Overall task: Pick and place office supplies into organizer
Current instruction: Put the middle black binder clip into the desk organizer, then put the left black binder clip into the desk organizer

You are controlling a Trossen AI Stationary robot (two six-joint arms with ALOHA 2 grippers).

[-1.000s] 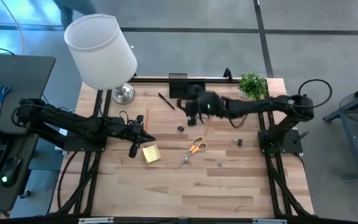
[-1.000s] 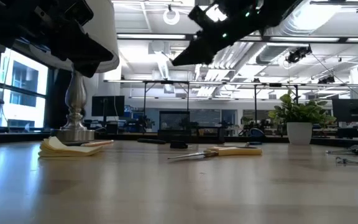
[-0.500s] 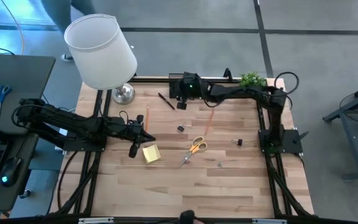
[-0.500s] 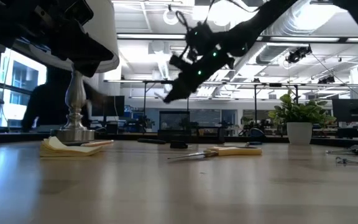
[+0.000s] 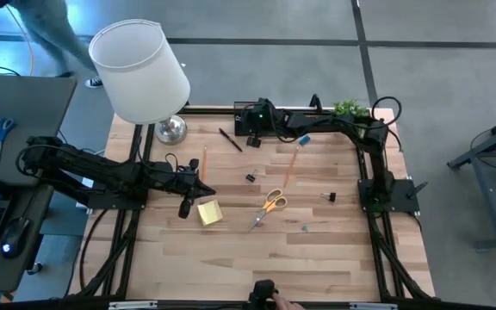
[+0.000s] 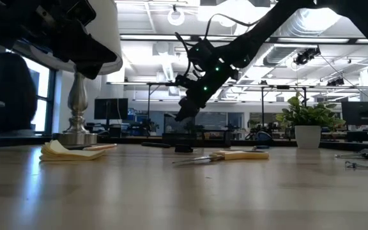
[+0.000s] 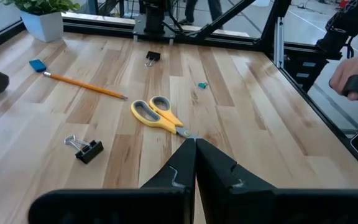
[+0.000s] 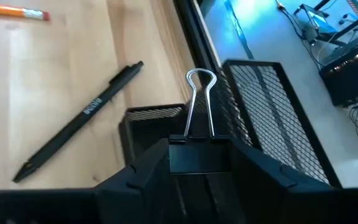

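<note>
My right gripper (image 5: 251,131) hangs at the table's far edge, shut on a black binder clip (image 8: 199,155) just above the black mesh organizer (image 8: 260,118) (image 5: 246,107). A black pen (image 5: 229,139) and an orange pencil (image 5: 205,161) lie flat beside it. My left gripper (image 5: 207,190) waits shut and empty above the yellow sticky-note pad (image 5: 209,212). Ahead of it lie the orange-handled scissors (image 7: 157,115), another pencil (image 7: 86,86), two binder clips (image 7: 86,148) (image 7: 152,58) and the blue eraser (image 5: 303,139). My right gripper pinches the clip's black body (image 8: 191,163) between its two fingers. The clip's wire handles (image 8: 199,102) stick out forward past the fingertips. The fingers slant down from the table's right side, and the clip is lifted clear above the organizer's compartments.
A white-shaded lamp (image 5: 140,73) stands at the far left corner on its metal base (image 5: 170,129), and a small green plant (image 5: 349,109) at the far right. A person's hand (image 7: 353,74) shows beyond the table's near edge. Bare wood lies along the near half.
My right gripper has swung from above the table's middle toward the far edge and come down, tipping its nose lower, until it stands over the organizer. The blue eraser, covered by the arm before, now shows.
</note>
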